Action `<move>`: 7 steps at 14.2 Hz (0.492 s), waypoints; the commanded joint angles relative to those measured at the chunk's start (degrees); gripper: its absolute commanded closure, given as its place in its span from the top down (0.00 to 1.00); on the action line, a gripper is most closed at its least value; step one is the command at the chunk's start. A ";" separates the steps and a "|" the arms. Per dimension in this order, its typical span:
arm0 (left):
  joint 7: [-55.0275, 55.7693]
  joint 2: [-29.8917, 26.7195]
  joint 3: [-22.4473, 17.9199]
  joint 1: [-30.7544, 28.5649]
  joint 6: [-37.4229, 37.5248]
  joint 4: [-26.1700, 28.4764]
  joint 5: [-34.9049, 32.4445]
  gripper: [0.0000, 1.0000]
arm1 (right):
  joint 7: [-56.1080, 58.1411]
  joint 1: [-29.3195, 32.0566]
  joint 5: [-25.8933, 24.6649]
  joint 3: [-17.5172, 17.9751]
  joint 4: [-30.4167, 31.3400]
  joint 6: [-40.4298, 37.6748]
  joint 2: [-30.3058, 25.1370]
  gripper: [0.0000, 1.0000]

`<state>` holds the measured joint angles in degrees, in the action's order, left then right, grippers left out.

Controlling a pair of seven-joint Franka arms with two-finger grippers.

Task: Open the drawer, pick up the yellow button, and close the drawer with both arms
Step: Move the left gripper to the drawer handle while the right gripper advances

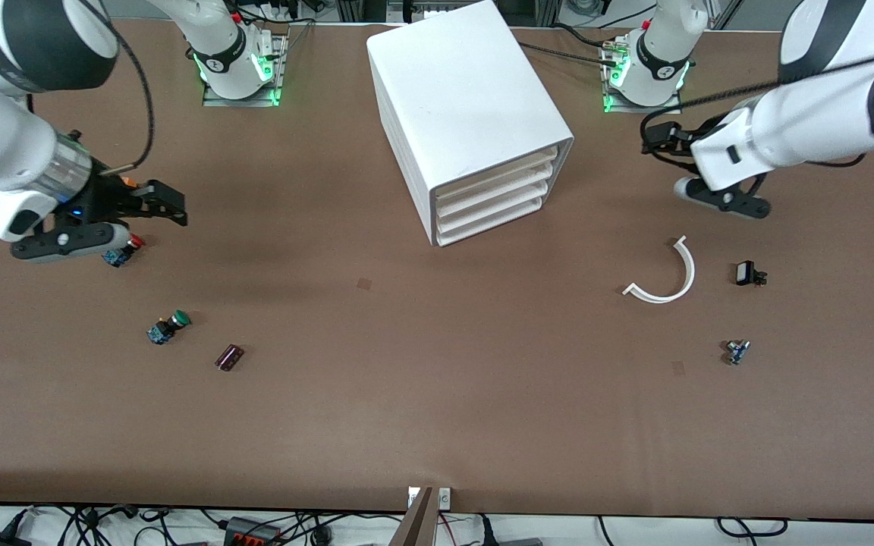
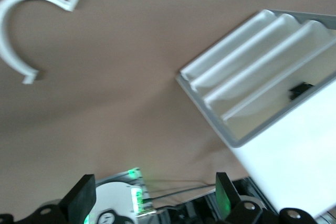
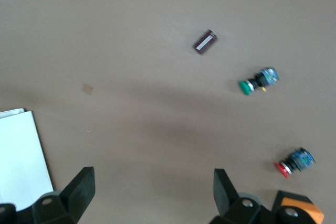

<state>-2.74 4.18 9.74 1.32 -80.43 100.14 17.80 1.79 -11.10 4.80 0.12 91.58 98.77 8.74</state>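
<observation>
The white cabinet (image 1: 467,98) stands mid-table near the arms' bases, and all its drawers are shut. The uppermost drawer (image 1: 499,170) is flush with the others; it also shows in the left wrist view (image 2: 268,116). The orange-yellow button is out of view. My left gripper (image 1: 653,140) is open and empty in the air, beside the cabinet toward the left arm's end; its wrist view (image 2: 152,192) shows an arm's base between the fingers. My right gripper (image 1: 171,205) is open and empty, over the table toward the right arm's end (image 3: 152,182).
A red-capped button (image 1: 124,250) (image 3: 294,163) lies just under the right hand. A green-capped button (image 1: 168,327) (image 3: 257,82) and a dark cylinder (image 1: 229,357) lie nearer the camera. A white curved piece (image 1: 634,290) (image 2: 16,35), a black part (image 1: 748,273) and a small blue part (image 1: 737,351) lie toward the left arm's end.
</observation>
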 commanded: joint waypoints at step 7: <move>-27.00 11.46 -0.07 -1.76 -6.30 5.83 31.30 1.00 | -0.29 -4.45 1.27 -0.30 -8.52 1.16 7.17 1.00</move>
<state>-21.77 15.72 9.66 0.27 -83.98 101.93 43.73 1.71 -15.57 5.11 0.00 84.27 100.37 14.90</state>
